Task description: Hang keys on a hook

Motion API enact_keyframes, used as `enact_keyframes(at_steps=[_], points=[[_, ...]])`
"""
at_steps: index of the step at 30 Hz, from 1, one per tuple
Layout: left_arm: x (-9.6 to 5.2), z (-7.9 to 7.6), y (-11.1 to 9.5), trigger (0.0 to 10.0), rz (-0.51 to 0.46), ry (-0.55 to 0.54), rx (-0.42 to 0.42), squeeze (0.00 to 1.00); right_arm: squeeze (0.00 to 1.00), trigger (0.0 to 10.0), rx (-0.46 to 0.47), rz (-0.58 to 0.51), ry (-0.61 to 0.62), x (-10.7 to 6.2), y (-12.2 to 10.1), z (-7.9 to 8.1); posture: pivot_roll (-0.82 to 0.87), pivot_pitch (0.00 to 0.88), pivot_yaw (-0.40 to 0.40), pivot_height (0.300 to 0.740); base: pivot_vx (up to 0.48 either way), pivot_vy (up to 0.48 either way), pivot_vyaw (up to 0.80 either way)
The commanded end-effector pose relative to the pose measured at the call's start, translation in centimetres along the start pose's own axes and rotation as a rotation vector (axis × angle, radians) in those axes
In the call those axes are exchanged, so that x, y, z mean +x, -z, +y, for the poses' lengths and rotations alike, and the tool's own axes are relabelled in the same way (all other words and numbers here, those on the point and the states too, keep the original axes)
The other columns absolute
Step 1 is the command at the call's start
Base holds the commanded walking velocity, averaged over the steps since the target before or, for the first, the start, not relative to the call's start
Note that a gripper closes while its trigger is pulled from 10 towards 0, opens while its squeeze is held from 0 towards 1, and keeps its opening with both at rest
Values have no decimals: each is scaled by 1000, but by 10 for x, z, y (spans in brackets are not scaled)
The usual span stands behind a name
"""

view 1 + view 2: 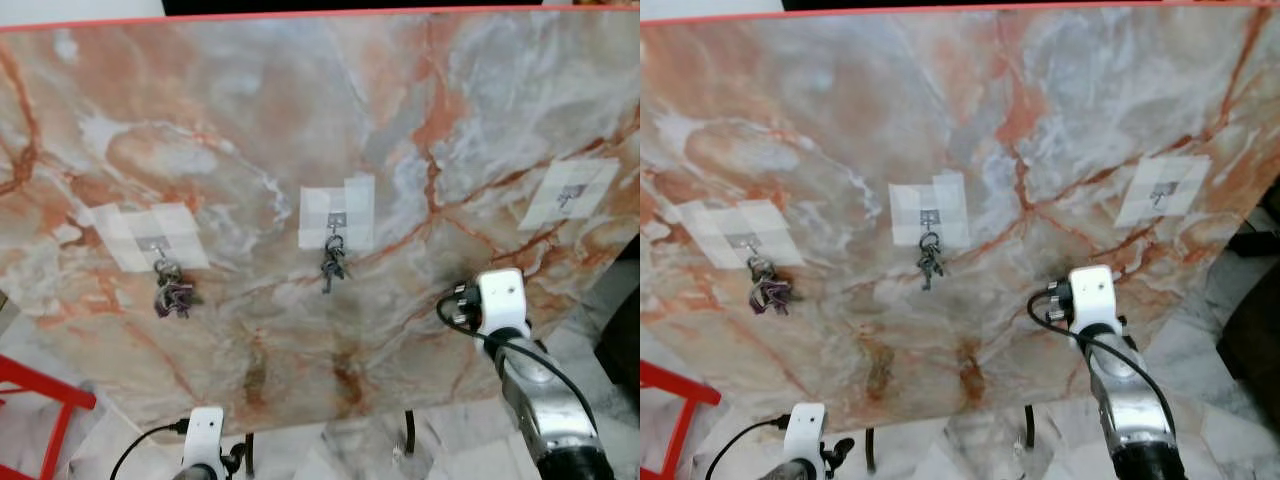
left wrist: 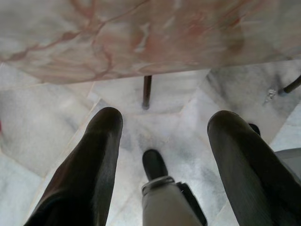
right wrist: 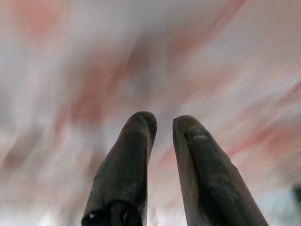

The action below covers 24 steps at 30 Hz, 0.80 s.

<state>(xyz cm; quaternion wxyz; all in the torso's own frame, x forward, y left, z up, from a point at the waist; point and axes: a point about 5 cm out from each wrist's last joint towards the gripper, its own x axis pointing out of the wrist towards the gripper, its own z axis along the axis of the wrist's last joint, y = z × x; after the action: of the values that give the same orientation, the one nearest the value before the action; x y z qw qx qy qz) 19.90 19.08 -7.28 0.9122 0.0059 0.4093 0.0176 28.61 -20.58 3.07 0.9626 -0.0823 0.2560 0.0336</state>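
Nearest the head camera, at about seven o'clock, the left gripper (image 2: 162, 125) is hanging low over the pale grey marble floor (image 2: 56, 141); its two long black fingers (image 2: 101, 141) are standing wide apart with nothing between them, and a thin dark stand leg (image 2: 146, 92) is showing beyond them under the board's lower edge. At about four o'clock, the silver right arm (image 1: 545, 410) is reaching up so that its white wrist block (image 1: 500, 300) is sitting in front of the lower right part of the board. The right gripper (image 3: 162, 123) is pointing at the blurred marble surface, its fingertips (image 3: 141, 125) nearly closed with only a narrow slit between them, and it is holding nothing.

Farther off, the large upright pink-and-grey veined marble board (image 1: 250, 120) is spanning most of the head view. Three small metal hooks on white tape patches are sitting in a row across it. On the left hook (image 1: 155, 243), at nine o'clock, a dark bunch of keys (image 1: 172, 297) is hanging. On the middle hook (image 1: 337, 220), near the centre, a second smaller set of keys on a ring (image 1: 332, 262) is hanging. The right hook (image 1: 572, 193), at two o'clock, is carrying nothing. A red metal frame (image 1: 40, 400) is standing at eight o'clock, beside the board's lower left corner.
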Motion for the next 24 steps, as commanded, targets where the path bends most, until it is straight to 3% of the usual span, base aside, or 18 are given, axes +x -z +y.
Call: enact_keyframes(at_steps=[1,4,6,8,12,16,19,24], points=[[0,0,4,10000,16,1,-5,0,0,10000,32,55,25,3,12,-3,-152,25,-10,740,0,0,0],[0,-1,4,10000,16,-2,-7,0,0,10000,94,134,74,6,31,-8,-145,21,-14,740,0,0,0],[0,-1,4,10000,16,-8,-7,0,0,10000,112,273,90,2,64,-8,-143,15,-15,740,0,0,0],[0,-1,4,10000,17,-10,-6,0,0,10000,115,311,92,0,74,-8,-140,14,-15,740,0,0,0],[0,0,4,10000,20,-12,-1,0,0,10000,132,419,117,-14,108,-5,-142,9,-12,740,0,0,0],[0,1,4,10000,25,-16,10,0,0,10000,142,489,98,-24,128,3,-142,9,-12,740,0,0,0],[-1,0,5,10000,27,-17,6,0,0,10000,185,580,104,-41,156,12,-130,3,-16,740,0,0,0],[-1,1,7,10000,37,-12,-4,0,0,10000,196,599,80,-50,168,20,-135,2,-12,740,0,0,0]])
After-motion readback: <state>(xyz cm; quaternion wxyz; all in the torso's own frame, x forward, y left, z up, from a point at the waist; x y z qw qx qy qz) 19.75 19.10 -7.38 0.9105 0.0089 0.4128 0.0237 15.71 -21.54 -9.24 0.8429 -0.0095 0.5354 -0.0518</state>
